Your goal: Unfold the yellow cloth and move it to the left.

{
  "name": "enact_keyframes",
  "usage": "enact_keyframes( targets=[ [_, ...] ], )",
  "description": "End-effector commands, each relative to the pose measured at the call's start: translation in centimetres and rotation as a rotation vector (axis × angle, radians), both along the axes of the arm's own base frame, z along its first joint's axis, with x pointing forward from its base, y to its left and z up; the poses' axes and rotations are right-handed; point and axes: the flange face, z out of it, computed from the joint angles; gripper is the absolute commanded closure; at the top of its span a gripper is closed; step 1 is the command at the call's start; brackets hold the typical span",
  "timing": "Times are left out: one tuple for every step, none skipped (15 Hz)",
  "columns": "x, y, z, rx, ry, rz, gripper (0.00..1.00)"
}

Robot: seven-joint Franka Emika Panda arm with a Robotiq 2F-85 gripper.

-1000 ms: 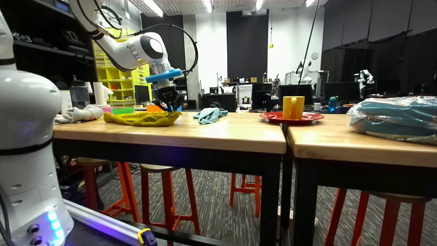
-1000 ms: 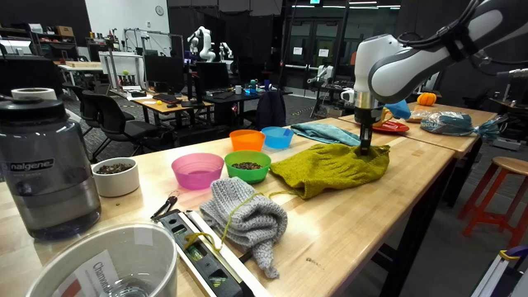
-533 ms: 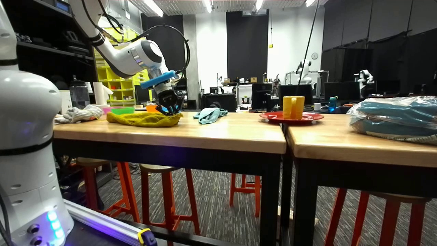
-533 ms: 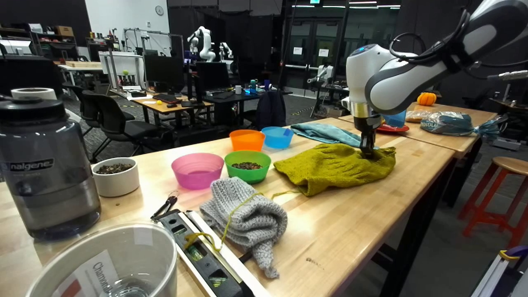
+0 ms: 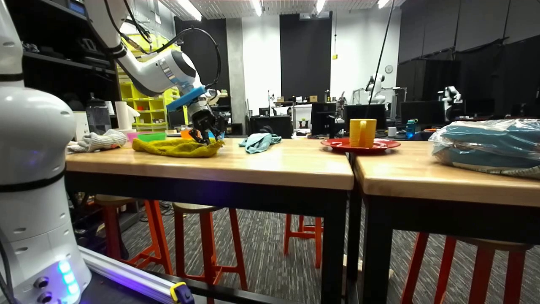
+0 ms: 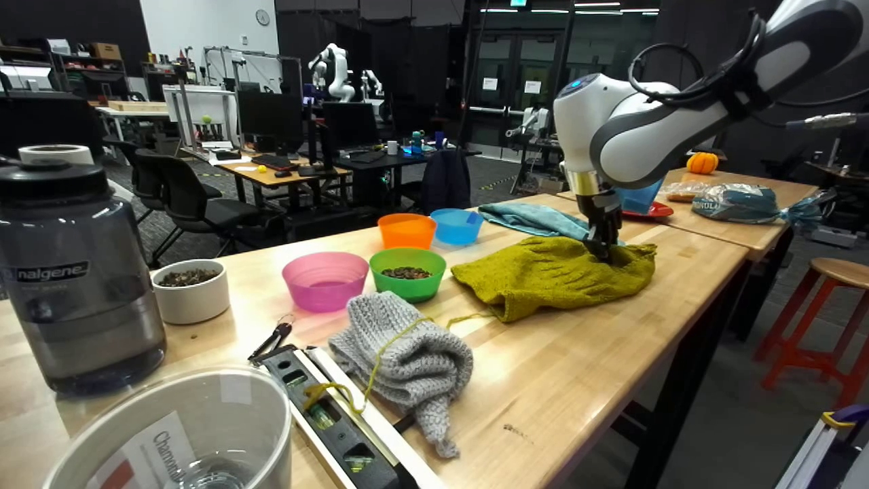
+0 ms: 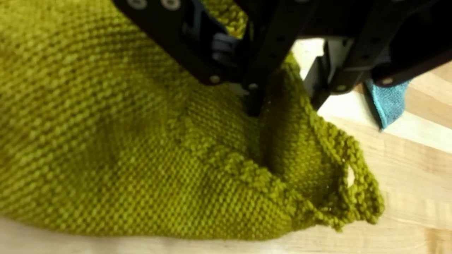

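In both exterior views the yellow cloth (image 5: 171, 147) lies on the desk (image 5: 291, 158), one end under the hand (image 5: 206, 140), which tilts more than a second ago — in the wrist view, parted fingers (image 7: 256, 100) straddle the cloth's edge.

In an exterior view, the cloth (image 6: 543, 282) is laid on the table (image 6: 529, 373), with the gripper (image 6: 601, 251) set at its right part. Just behind it the towel (image 6: 533, 219) is placed; to its left, four bowls (image 6: 324, 299) are grouped, and before these the bundle (image 6: 411, 356) is set, right of the level (image 6: 339, 435). In an exterior view, well right of the towel, the mug (image 5: 362, 134) is carried on the plate (image 5: 332, 144); farther right, the bag (image 5: 493, 143) is laid on another table (image 5: 422, 181).
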Motion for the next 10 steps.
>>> enact_keyframes(
  targets=[
    [0.4,-0.9,1.5,0.011,-0.030,-0.035,0.33],
    [0.5,-1.3,1.9,0.008,-0.037,-0.044,0.27],
    [0.6,-1.6,2.3,0.009,-0.047,-0.051,0.20],
    [0.6,-1.8,2.5,0.020,-0.056,-0.057,0.12],
    [0.7,-1.9,2.8,0.041,-0.068,-0.057,0.06],
    [0.8,-1.9,3.0,0.068,-0.079,-0.061,0.01],
    [0.9,-1.7,3.3,0.094,-0.093,-0.066,0.16],
    [1.0,-1.3,3.8,0.113,-0.110,-0.068,0.25],
    [1.0,-0.9,4.2,0.131,-0.126,-0.069,0.28],
    [1.0,-0.4,4.8,0.153,-0.139,-0.070,0.31]
  ],
)
